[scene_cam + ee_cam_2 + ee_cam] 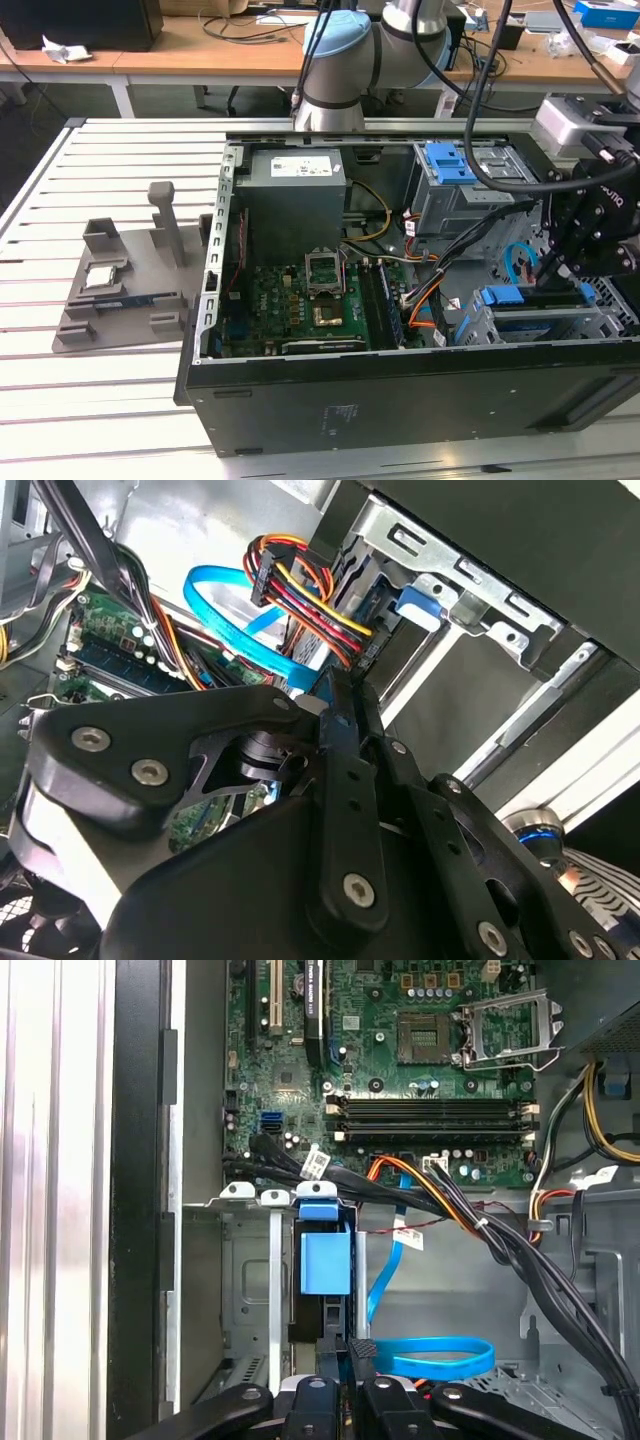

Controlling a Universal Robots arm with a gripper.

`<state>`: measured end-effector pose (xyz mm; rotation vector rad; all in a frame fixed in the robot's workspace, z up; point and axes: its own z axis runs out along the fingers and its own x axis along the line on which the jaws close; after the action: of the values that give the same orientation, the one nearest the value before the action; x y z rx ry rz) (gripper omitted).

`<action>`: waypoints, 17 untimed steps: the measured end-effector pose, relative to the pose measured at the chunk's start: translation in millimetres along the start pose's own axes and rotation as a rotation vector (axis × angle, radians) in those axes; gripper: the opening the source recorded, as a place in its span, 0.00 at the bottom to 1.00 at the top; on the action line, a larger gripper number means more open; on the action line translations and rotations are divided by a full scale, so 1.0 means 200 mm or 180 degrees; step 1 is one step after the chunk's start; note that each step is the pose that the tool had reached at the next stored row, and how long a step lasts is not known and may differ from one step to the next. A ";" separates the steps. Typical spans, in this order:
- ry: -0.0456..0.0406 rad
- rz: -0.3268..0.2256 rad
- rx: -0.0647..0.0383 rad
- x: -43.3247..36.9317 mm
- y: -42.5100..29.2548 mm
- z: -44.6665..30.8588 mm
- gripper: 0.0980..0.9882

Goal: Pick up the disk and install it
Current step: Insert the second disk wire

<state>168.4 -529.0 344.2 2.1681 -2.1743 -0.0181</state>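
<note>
**Even indoor light, soft shadows, near parts blurred**

The exterior view is lit evenly from overhead; the slatted white table (120,400) is rendered bright, and the black computer case (400,400) side is left dark with little detail. Soft shadow is cast inside the case around the motherboard (300,310). In the second wrist view the gripper (335,705) linkage is close and slightly soft, with glare seen on the metal drive cage (440,575). In the first wrist view the motherboard (400,1070) is rendered sharp and well lit; the table slats (50,1200) are nearly blown out.
</note>
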 end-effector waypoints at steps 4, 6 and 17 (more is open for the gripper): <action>0.0001 -0.0001 0.0000 0.010 0.002 0.017 0.07; 0.0000 -0.0001 0.0000 0.010 0.003 0.018 0.07; 0.0000 0.0000 0.0002 0.001 0.011 -0.105 0.00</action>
<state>167.5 -528.3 365.3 2.1686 -2.1746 -0.0174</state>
